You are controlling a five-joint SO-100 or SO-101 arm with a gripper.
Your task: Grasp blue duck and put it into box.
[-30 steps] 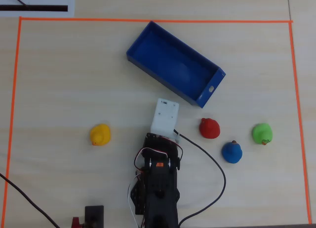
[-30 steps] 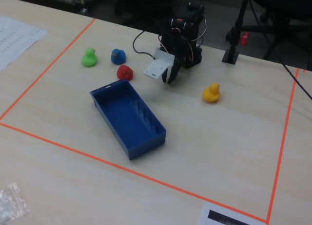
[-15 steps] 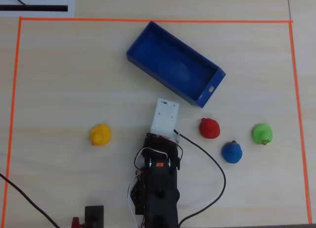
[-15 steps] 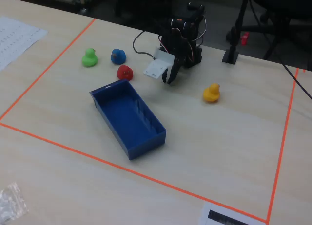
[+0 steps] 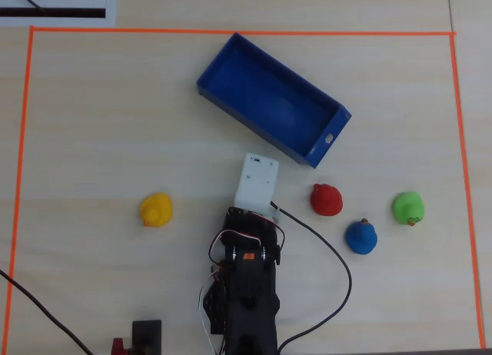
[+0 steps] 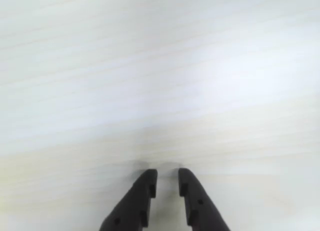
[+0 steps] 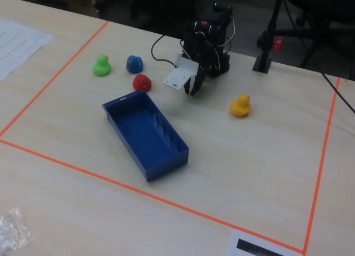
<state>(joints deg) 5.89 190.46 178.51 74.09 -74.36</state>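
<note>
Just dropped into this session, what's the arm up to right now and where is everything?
The black two-finger gripper holds nothing; its jaws are nearly closed over bare light wooden table. The arm sits folded near its base. The small blue toy duck lies untouched on the table, between the red duck and the green duck in the overhead view. The yellow duck sits alone on the arm's other side. The dark-blue open-top box is empty, so no grasp has begun.
</note>
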